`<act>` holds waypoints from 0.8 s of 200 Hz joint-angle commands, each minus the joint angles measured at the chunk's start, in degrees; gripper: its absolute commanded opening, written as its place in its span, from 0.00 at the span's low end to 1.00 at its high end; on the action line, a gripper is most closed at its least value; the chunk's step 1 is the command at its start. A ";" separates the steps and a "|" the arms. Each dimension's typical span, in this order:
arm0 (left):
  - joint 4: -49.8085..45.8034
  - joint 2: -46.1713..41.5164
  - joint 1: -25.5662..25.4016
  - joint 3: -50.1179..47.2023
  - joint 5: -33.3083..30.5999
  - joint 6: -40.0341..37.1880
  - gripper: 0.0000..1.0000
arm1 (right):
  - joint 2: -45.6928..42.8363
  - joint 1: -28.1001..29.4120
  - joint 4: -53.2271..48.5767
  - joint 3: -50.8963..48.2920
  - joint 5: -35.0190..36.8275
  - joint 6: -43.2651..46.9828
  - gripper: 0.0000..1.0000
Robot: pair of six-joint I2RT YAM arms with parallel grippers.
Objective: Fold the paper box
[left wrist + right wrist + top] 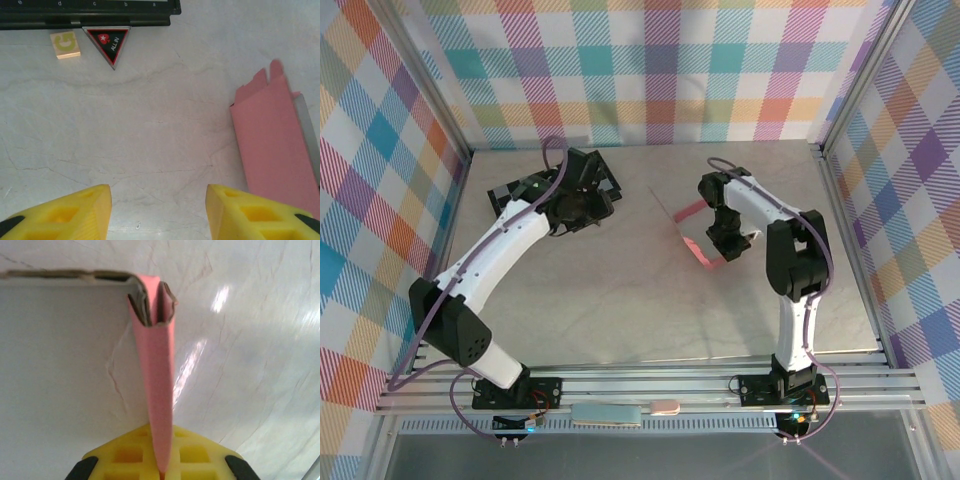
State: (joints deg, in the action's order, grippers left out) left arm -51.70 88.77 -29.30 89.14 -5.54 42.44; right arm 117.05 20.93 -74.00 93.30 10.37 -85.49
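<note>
The paper box [691, 211] is thin pink card with a pale reverse, held up off the table at centre right. My right gripper [724, 246] is shut on its near edge. In the right wrist view a narrow pink flap [159, 390] runs edge-on into the shut yellow pads [195, 452], with the pale panel [65, 340] spreading to the left. My left gripper [582, 200] hovers at the back left, open, its yellow fingers [65, 215] wide apart over bare table. The box's pink face [272, 145] lies to the right of the left gripper, apart from it.
A black-and-grey checkered board [525, 188] lies at the back left, its edge [90, 12] just beyond my left gripper. A wooden letter tile [65, 44] and a black triangular "ALL IN" chip [107, 44] sit in front of it. Checked walls enclose the table.
</note>
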 commanded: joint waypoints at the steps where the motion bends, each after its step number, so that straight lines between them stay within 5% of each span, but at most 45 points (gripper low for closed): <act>1: -2.95 -3.16 0.38 -1.17 -1.13 0.11 0.52 | 2.65 -0.40 -3.80 2.22 -9.37 -14.13 0.00; 60: -3.91 -6.65 0.29 -4.10 -0.93 -0.99 0.51 | 4.04 0.82 2.63 -3.24 -26.76 -35.95 0.00; 101: -3.61 -7.65 0.30 -5.43 0.52 -2.69 0.50 | 3.45 4.14 10.91 -6.93 -30.51 -49.28 0.00; 137: -3.12 -8.11 0.30 -6.13 2.41 -4.40 0.50 | 2.80 4.65 13.09 -5.99 -28.13 -48.43 0.38; 160: -1.98 -8.15 0.30 -7.08 3.93 -5.02 0.50 | 1.10 4.24 12.11 -4.24 -24.20 -45.31 0.54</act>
State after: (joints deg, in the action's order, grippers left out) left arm -53.98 82.11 -29.32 83.61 -3.88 39.38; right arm 120.70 25.91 -61.60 86.76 -16.95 -118.37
